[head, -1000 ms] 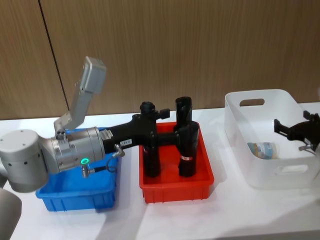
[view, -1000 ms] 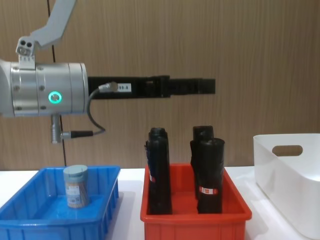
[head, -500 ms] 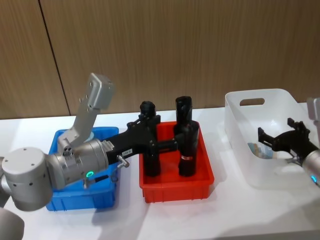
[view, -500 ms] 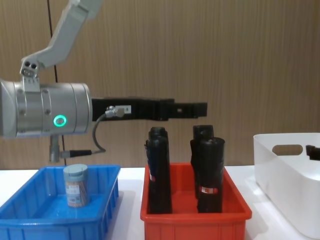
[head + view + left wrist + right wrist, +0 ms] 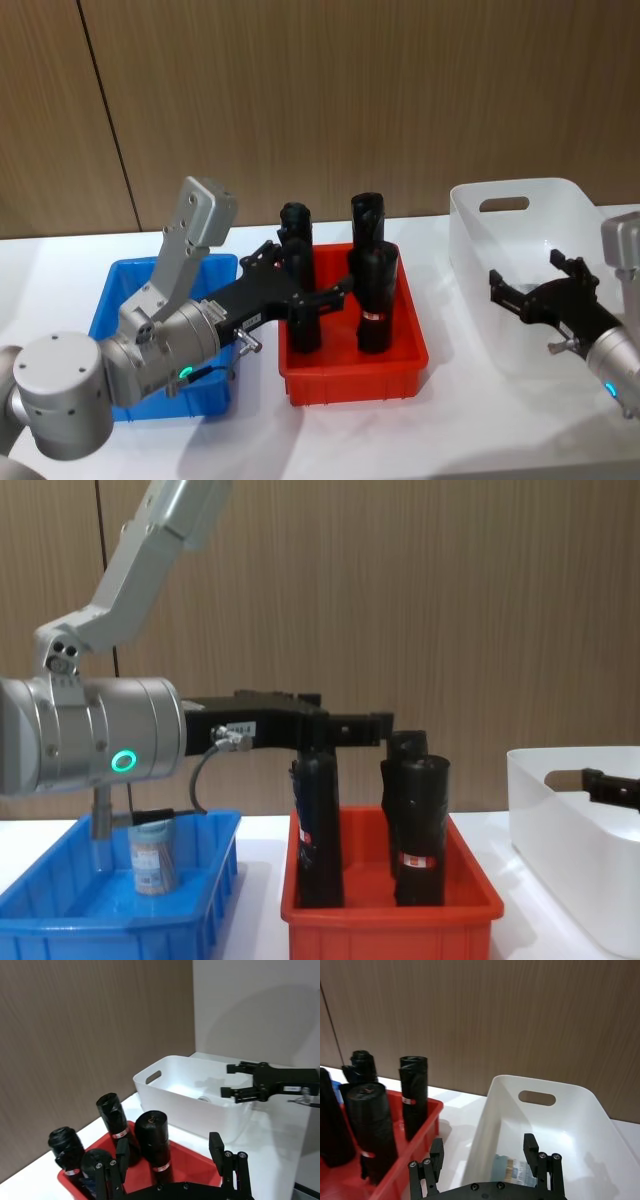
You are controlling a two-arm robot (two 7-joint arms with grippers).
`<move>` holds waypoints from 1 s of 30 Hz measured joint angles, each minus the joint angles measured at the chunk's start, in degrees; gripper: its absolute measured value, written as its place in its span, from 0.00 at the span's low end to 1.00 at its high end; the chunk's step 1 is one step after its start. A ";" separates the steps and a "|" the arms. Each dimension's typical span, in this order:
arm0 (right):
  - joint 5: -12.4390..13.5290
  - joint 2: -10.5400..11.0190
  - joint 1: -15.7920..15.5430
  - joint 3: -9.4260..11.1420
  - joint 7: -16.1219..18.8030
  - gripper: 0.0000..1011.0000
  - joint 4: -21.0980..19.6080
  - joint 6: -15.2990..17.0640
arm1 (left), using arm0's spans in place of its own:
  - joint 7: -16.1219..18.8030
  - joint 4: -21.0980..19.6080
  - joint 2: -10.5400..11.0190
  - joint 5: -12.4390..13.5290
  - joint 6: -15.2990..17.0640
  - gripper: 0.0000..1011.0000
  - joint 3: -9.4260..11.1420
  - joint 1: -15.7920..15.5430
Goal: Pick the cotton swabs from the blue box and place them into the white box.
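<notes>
The right tool (image 5: 538, 287), open and empty, is moving left by the white box (image 5: 468, 216), cotton swabs (image 5: 512, 1168) still in the blue box; left tool (image 5: 306, 272) likewise open.

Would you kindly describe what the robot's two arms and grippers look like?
The left arm is silver-grey, with a cylindrical wrist, a glowing green ring and a looping black cable. The left gripper is black, two-fingered, with a small white label. The right gripper is black too, on a grey wrist with a blue light.
</notes>
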 joint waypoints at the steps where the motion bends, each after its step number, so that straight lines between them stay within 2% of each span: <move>1: -0.01 -0.06 -0.42 0.04 -0.05 0.99 -0.64 0.00 | 0.55 -0.22 0.04 0.18 -0.18 0.99 0.06 0.22; 23: -0.44 -1.66 -12.80 1.40 -1.53 0.99 -17.57 -0.12 | 17.10 -6.46 1.40 5.30 -5.18 0.99 1.93 7.01; 30: -0.49 -1.95 -15.15 1.66 -1.83 0.99 -20.75 -0.16 | 22.23 -8.37 1.83 6.88 -6.75 0.99 2.51 9.12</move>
